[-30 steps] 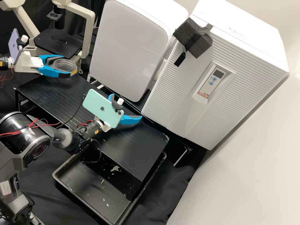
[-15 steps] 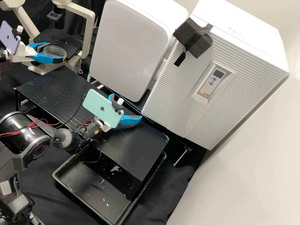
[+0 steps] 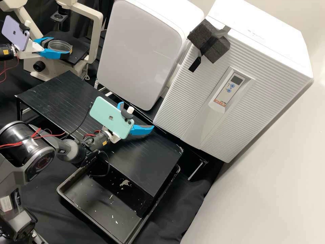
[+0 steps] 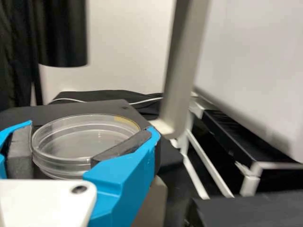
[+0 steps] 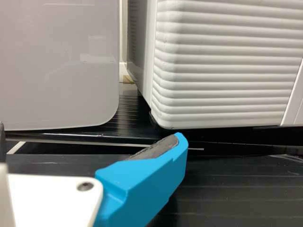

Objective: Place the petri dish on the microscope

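The petri dish [image 4: 75,139] is gripped by the jaws of the left gripper [image 3: 61,47] at the microscope's stage [image 3: 75,51], far left. The right gripper [image 3: 137,117] hangs over the black shelf [image 3: 145,166], jaws wide apart, near the ribbed white cabinet [image 3: 203,101].

Bright, diffuse light washes the wall [image 3: 271,162] in the right of the high view, palest toward the upper right. Faint reflections cross the glossy panel [image 3: 138,51]. Soft shadow pools under the black surface [image 3: 145,162]; detail sinks into darkness at upper left.
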Motion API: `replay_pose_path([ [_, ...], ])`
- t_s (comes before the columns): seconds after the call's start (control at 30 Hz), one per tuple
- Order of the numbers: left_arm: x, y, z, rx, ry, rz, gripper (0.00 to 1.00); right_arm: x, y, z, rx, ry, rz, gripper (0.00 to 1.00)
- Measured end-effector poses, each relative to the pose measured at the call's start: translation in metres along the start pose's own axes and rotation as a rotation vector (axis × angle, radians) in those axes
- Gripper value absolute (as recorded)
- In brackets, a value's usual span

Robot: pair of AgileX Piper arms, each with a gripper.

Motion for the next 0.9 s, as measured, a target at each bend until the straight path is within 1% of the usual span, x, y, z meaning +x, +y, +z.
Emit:
replay_pose_path([
  [0.03, 0.005, 0.003, -0.003, -0.006, 0.013, 0.006, 0.0, 0.0, 0.0, 0.0, 0.0, 0.0, 0.0, 1.0],
  [0.1, 0.01, 0.005, -0.004, -0.006, 0.021, 0.006, 0.0, 0.0, 0.0, 0.0, 0.0, 0.0, 0.0, 1.0],
  [0.27, 0.02, 0.007, -0.002, 0.041, 0.004, -0.012, 0.0, 0.0, 0.0, 0.0, 0.0, 0.0, 0.0, 1.0],
  [0.3, 0.022, 0.007, -0.003, 0.034, 0.012, -0.009, 0.0, 0.0, 0.0, 0.0, 0.0, 0.0, 0.0, 1.0],
  [0.37, 0.026, 0.007, -0.005, 0.004, 0.033, -0.001, 0.0, 0.0, 0.0, 0.0, 0.0, 0.0, 0.0, 1.0],
  [0.4, 0.029, 0.007, -0.006, 0.001, 0.038, 0.002, 0.0, 0.0, 0.0, 0.0, 0.0, 0.0, 0.0, 1.0],
  [0.77, 0.031, 0.004, -0.008, 0.003, 0.04, -0.001, 0.0, 0.0, 0.0, 0.0, 0.0, 0.0, 0.0, 1.0],
  [0.9, 0.034, 0.006, -0.008, 0.042, 0.047, 0.004, 0.0, 0.0, 0.0, 0.0, 0.0, 0.0, 0.0, 1.0],
])
